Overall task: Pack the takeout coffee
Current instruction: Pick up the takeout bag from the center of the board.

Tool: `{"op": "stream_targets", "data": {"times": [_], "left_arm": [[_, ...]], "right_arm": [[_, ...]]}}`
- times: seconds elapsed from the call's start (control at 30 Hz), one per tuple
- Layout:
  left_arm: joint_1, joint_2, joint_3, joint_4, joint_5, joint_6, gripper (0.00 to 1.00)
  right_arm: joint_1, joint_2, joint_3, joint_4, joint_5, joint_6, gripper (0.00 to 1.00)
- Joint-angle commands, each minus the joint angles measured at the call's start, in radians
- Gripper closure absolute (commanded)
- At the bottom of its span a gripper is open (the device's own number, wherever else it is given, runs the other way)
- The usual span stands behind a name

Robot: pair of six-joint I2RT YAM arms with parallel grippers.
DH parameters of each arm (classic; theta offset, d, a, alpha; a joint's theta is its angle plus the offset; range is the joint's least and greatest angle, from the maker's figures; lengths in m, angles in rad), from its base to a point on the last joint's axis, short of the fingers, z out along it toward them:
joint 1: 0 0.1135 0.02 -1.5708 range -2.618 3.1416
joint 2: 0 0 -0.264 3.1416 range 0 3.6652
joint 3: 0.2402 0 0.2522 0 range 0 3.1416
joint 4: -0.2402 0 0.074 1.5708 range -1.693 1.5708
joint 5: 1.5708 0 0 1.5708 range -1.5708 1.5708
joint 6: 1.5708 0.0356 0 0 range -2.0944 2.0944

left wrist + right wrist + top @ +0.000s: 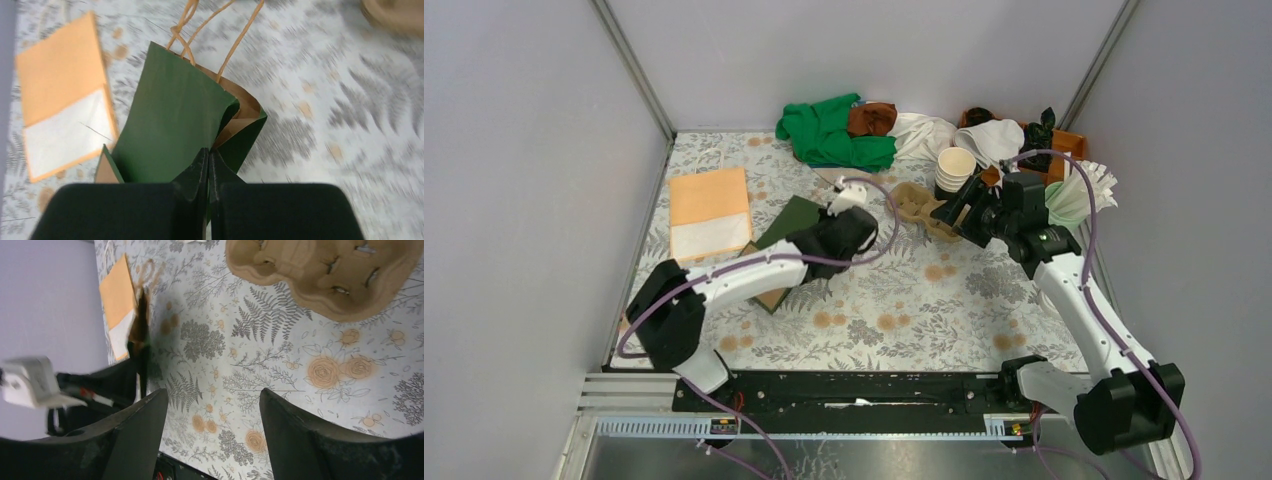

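Note:
The takeout coffee is out of view in every frame. A green paper bag (175, 120) with brown twine handles (220, 45) lies left of the table's middle (786, 222), its mouth gaping and showing a brown inside. My left gripper (209, 152) is shut on the bag's wall at the mouth (812, 243). In the right wrist view the bag (142, 330) appears edge-on. My right gripper (212, 392) stands open with nothing between its fingers, hovering just beside the brown pulp cup carrier (325, 275), at the carrier's right end in the top view (951, 212).
A stack of lidless cream cups (954, 165) stands behind the carrier (916, 203). Green, brown and white cloths (829, 130) are heaped along the back wall. A flat orange-and-white bag (709, 210) lies at the left. A bundle of white sticks sits at the right wall.

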Motion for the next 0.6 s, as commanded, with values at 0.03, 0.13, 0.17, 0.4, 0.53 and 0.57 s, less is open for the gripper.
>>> {"op": "stream_targets", "data": {"times": [0.03,0.13,0.17,0.4,0.53,0.57], "left_arm": [[-0.119,-0.155,-0.213,0.182,0.171,-0.090,1.00],[-0.156,-0.239,-0.321,0.272,0.251,-0.119,1.00],[-0.165,-0.267,-0.355,0.303,0.276,-0.120,1.00],[-0.171,-0.339,-0.446,0.369,0.446,-0.116,1.00],[-0.173,-0.345,-0.447,0.364,0.488,-0.119,1.00],[-0.174,-0.348,-0.448,0.362,0.487,-0.121,1.00]], "right_arm": [[0.012,0.074,0.071,-0.005,-0.157,-0.008,0.28],[0.031,0.133,0.076,0.014,-0.195,0.010,0.32],[0.042,0.153,0.075,0.021,-0.200,0.019,0.32],[0.134,0.294,0.035,0.140,-0.184,0.148,0.29],[0.217,0.363,0.055,0.207,-0.094,0.230,0.29],[0.226,0.379,0.059,0.226,-0.086,0.247,0.29]]}}
